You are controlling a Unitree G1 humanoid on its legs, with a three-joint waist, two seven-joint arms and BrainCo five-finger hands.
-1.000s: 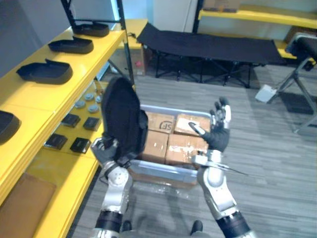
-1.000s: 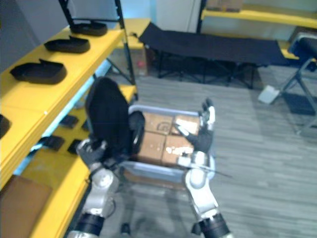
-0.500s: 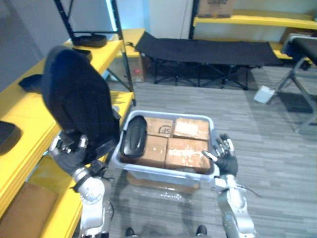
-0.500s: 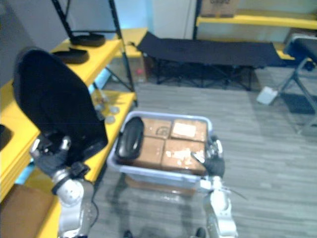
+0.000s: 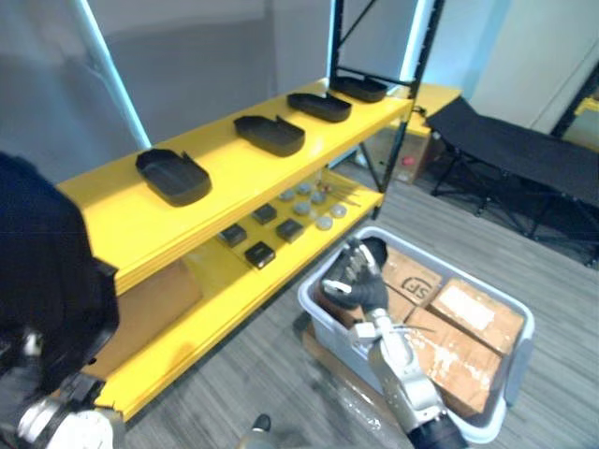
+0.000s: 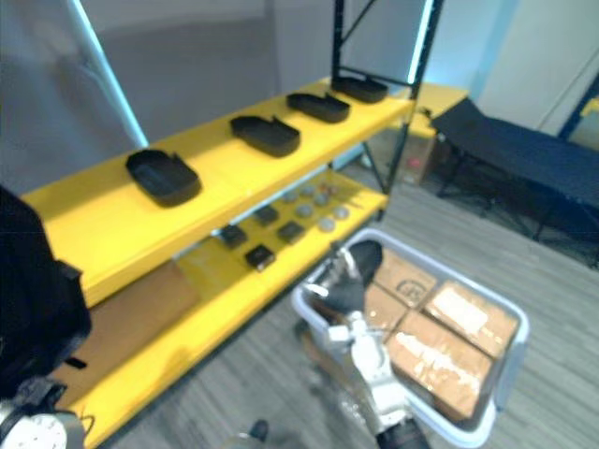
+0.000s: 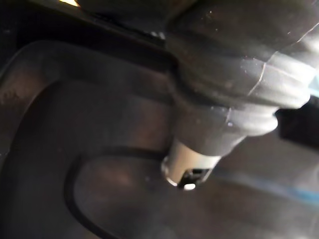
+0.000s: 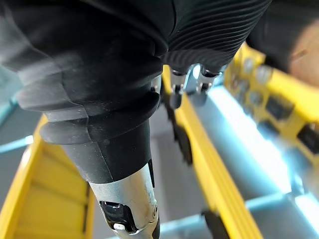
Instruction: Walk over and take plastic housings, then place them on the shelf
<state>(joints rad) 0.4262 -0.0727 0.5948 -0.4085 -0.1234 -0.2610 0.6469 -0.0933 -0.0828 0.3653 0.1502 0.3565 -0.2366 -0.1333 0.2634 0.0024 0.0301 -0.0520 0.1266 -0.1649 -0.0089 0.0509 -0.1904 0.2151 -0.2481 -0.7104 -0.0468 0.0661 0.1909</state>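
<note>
A big black plastic housing [image 5: 51,271] stands upright at the left edge of the eye views, above the floor in front of the yellow shelf [image 5: 225,182]. My left hand [image 5: 23,398] holds it from below, and its dark inner face [image 7: 99,149] lies close against the hand in the left wrist view. Several more black housings [image 5: 173,176] lie in a row on the shelf's upper board. My right hand [image 5: 356,281] hovers open over the near corner of the grey bin [image 5: 519,323]. Another black housing [image 5: 374,251] lies in the bin just behind it.
Cardboard boxes [image 5: 463,313] fill the bin. The lower shelf board holds small black parts [image 5: 260,253], grey discs [image 5: 323,223] and a brown sheet [image 5: 150,313]. A black folding cot [image 5: 524,150] stands at the back right. Black shelf posts [image 5: 335,47] rise at the far end.
The whole view has swung left toward the shelf. The housing in my left hand now sits at the view's left edge. My right hand now shows over the bin's near corner.
</note>
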